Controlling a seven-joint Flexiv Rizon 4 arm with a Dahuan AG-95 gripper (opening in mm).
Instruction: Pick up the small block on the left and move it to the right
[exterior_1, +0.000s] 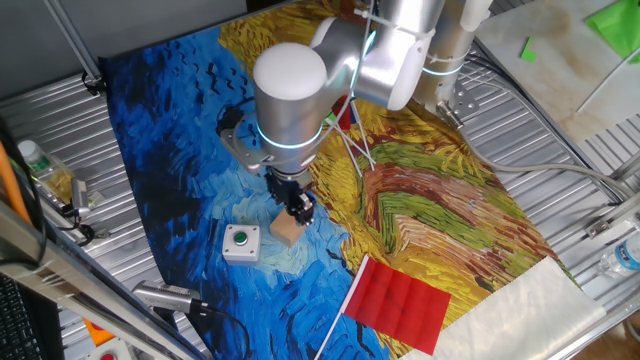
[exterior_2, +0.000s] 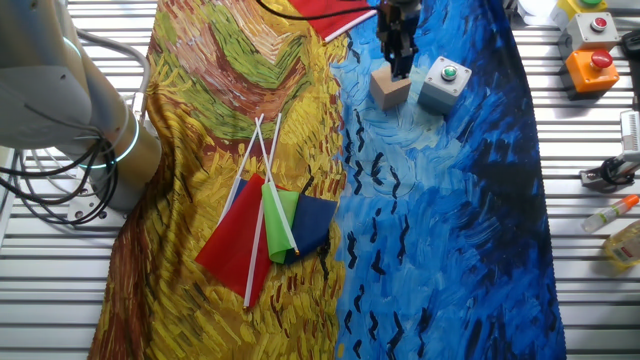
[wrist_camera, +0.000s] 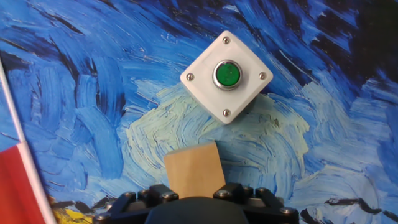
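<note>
The small block (exterior_1: 287, 231) is a plain tan wooden cube on the blue part of the painted cloth, just right of a white box with a green button (exterior_1: 241, 242). My gripper (exterior_1: 298, 208) stands directly over it, with its black fingers still above the block. In the hand view the block (wrist_camera: 193, 167) sits between the finger bases, with the gripper (wrist_camera: 194, 188) above it. In the other fixed view the gripper (exterior_2: 400, 60) hovers above the block (exterior_2: 390, 88). The block still rests on the cloth.
The white button box (wrist_camera: 227, 76) lies close beyond the block. A red flag (exterior_1: 398, 303) lies near the cloth's front edge. A bundle of red, green and blue flags (exterior_2: 270, 225) lies on the yellow part. Button boxes (exterior_2: 592, 45) and bottles sit off the cloth.
</note>
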